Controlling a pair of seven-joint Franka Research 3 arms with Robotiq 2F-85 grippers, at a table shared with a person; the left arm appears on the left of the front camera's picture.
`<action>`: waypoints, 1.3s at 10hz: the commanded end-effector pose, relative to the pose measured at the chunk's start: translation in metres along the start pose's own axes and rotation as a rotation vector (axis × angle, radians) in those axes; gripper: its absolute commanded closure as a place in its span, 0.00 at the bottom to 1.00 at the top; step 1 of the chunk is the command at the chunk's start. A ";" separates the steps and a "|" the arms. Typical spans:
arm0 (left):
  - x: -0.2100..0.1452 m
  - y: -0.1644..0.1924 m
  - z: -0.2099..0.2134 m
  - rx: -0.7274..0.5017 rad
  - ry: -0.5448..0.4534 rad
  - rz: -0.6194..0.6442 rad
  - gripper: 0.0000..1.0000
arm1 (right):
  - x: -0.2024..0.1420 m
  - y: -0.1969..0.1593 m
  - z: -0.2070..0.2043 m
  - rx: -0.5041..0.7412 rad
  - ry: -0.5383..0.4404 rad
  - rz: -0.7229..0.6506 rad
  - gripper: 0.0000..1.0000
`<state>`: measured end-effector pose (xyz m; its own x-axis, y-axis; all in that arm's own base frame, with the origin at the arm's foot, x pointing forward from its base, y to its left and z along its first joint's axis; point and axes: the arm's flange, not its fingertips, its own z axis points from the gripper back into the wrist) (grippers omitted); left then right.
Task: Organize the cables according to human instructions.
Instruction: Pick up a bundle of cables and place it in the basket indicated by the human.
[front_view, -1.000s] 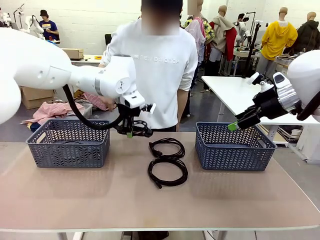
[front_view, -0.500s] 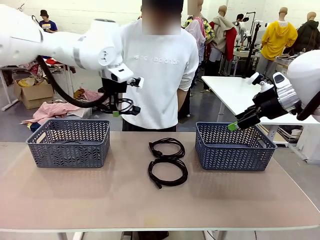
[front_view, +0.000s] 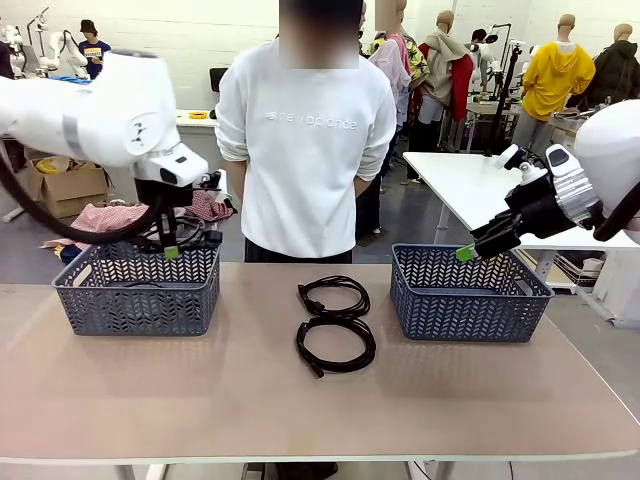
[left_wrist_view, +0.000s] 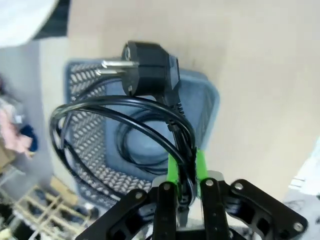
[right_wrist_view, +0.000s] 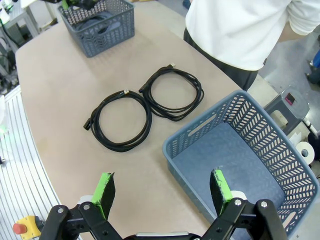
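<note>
The front camera sits at the robot's edge of the table (front_view: 200, 390), well above the tabletop, and faces straight across to the person (front_view: 305, 150) at twelve o'clock. From it the left basket (front_view: 135, 295) lies at ten o'clock, the right basket (front_view: 465, 305) at two, and the two coiled cables (front_view: 335, 318) dead ahead.

The left wrist camera hangs close over the left basket. It looks steeply down past the left gripper (left_wrist_view: 186, 156) and the gripped cable (left_wrist_view: 150, 70), whose plug is near the lens.

The right wrist camera rides higher, looking down and across the table past the right gripper (right_wrist_view: 162, 174). In its picture the right basket is at four o'clock, the coiled cables just off centre toward eleven, and the left basket far off at eleven.

The front and right wrist views share both baskets, the coiled cables and the person's white top. All three share the left basket.
</note>
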<state>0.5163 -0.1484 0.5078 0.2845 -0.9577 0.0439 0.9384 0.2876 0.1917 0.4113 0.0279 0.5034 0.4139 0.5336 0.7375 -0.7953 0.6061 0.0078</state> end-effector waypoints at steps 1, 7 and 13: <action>-0.025 -0.012 0.000 0.031 -0.043 0.085 1.00 | -0.001 -0.002 -0.002 0.010 -0.028 0.016 0.00; -0.051 0.030 -0.040 0.025 -0.033 0.094 1.00 | -0.001 -0.002 -0.002 0.010 -0.028 0.016 0.00; -0.048 0.050 -0.059 0.011 -0.016 0.103 1.00 | -0.001 -0.002 -0.002 0.010 -0.028 0.016 0.00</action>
<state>0.5590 -0.0909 0.4531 0.3898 -0.9171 0.0837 0.8981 0.3986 0.1857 0.4113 0.0278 0.5034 0.4139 0.5336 0.7375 -0.7953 0.6062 0.0078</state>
